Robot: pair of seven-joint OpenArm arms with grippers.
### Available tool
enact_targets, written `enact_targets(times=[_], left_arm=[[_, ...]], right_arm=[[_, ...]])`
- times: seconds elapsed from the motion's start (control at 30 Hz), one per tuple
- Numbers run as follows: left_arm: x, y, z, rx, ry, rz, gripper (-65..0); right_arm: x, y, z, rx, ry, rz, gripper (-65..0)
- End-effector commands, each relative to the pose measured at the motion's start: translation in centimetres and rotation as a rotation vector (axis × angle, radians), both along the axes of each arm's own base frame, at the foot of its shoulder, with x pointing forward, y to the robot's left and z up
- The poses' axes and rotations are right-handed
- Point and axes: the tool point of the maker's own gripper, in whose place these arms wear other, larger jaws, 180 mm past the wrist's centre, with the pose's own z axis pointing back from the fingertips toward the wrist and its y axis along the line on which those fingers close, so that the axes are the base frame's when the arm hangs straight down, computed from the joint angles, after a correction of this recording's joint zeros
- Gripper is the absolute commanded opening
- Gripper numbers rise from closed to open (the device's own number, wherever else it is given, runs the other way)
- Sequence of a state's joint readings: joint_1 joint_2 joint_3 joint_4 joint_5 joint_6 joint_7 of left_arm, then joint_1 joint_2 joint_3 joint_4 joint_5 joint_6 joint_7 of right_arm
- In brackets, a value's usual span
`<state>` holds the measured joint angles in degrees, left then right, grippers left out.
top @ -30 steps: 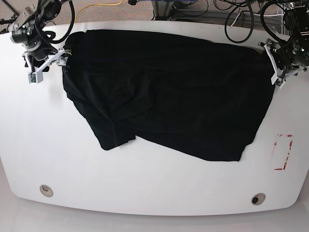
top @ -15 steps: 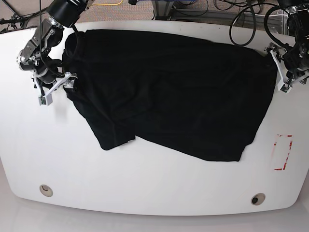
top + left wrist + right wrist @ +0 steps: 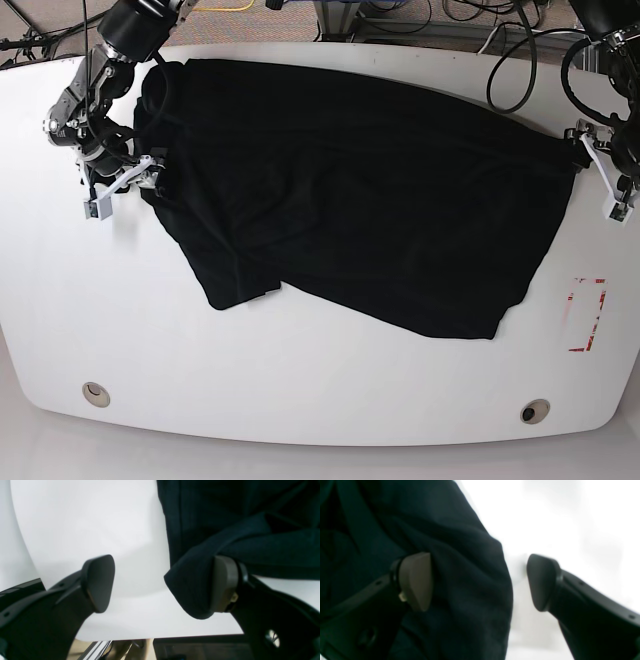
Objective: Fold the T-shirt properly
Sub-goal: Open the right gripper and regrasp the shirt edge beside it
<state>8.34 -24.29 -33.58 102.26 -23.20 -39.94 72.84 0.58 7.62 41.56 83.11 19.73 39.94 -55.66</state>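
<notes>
The black T-shirt (image 3: 350,190) lies spread and rumpled across the white table (image 3: 320,390), with one sleeve folded in near its front left. At the shirt's left edge, my right gripper (image 3: 125,188) is open. In the right wrist view the right gripper (image 3: 478,581) has a fold of T-shirt (image 3: 470,592) lying in its gap against one pad. At the shirt's right edge, my left gripper (image 3: 600,172) is open too. In the left wrist view the left gripper (image 3: 160,585) has a rolled T-shirt (image 3: 195,587) edge resting against one finger.
A red-outlined rectangle (image 3: 587,315) is marked on the table at the right. Two round holes (image 3: 96,393) (image 3: 535,411) sit near the front edge. Cables (image 3: 500,50) hang past the table's back edge, behind both arms.
My right arm came forward along the shirt's left edge. My left arm shifted outward and forward, its jaws spread wider, and the shirt's right corner stretched outward slightly.
</notes>
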Motion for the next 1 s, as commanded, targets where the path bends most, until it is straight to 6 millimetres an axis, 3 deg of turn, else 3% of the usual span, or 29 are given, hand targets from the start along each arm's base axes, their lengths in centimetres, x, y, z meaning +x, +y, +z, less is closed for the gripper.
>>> enact_targets(times=[0.0,0.3,0.47,0.53,0.63,0.77,0.97], left_arm=[[0.4,0.9,1.3,0.034,-0.018,0.002,-13.2],[0.0,-0.9,0.3,-0.045,-0.012,-0.009,-13.2],[-0.6,-1.4,0.1,-0.057,0.005,-0.016,-13.2],[-0.4,-1.8,0.4,-0.061,-0.009,-0.025,-13.2],[-0.2,-2.0,1.1,-0.068,-0.041,-0.023,-13.2],[0.0,-0.9,2.4,-0.090,-0.101,0.020,-13.2],[2.7,0.3,6.2,-0.109,-0.259,0.062,-13.2]], right_arm=[[-0.2,-0.1,-0.1,-0.011,0.021,0.007,-10.9],[-0.1,2.4,-0.8,0.036,0.028,0.028,-30.6],[-0.6,4.5,-1.7,0.044,0.054,0.091,-32.3],[-0.6,4.6,-1.7,0.044,0.055,0.097,-35.8],[-0.7,4.6,-1.8,0.046,0.057,0.095,-48.0],[-0.7,4.7,-1.9,0.046,0.058,0.097,-65.0],[-0.6,4.3,-1.7,0.036,0.055,0.096,-63.7]])
